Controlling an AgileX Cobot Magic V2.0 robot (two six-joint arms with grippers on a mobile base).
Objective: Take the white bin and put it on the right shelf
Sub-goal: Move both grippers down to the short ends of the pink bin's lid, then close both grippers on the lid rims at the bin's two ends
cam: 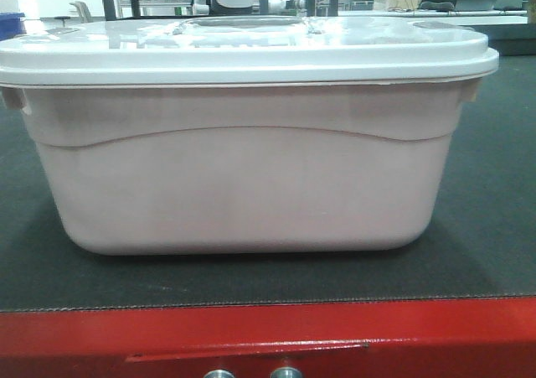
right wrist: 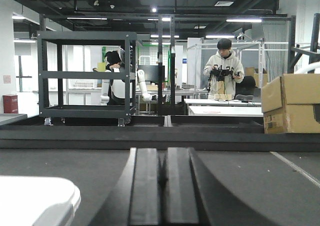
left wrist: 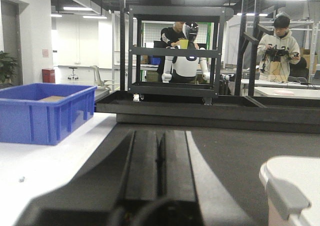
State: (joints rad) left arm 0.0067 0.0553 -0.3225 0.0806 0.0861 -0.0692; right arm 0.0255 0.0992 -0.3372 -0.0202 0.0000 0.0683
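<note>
The white bin (cam: 243, 185) is a large pale pinkish tub with a white lid (cam: 251, 55). It stands on the dark mat (cam: 486, 227) of the red table and fills the front view. Its lid corner shows at the lower right of the left wrist view (left wrist: 292, 191) and at the lower left of the right wrist view (right wrist: 35, 201). My left gripper (left wrist: 160, 136) is shut and empty, left of the bin. My right gripper (right wrist: 163, 153) is shut and empty, right of the bin. The right shelf is out of view.
A blue plastic bin (left wrist: 45, 110) sits on a white surface at left. A black rack (left wrist: 175, 50) stands behind the table, with people and a white robot beyond. A cardboard box (right wrist: 292, 103) stands at far right. The red table edge (cam: 268, 336) is at the front.
</note>
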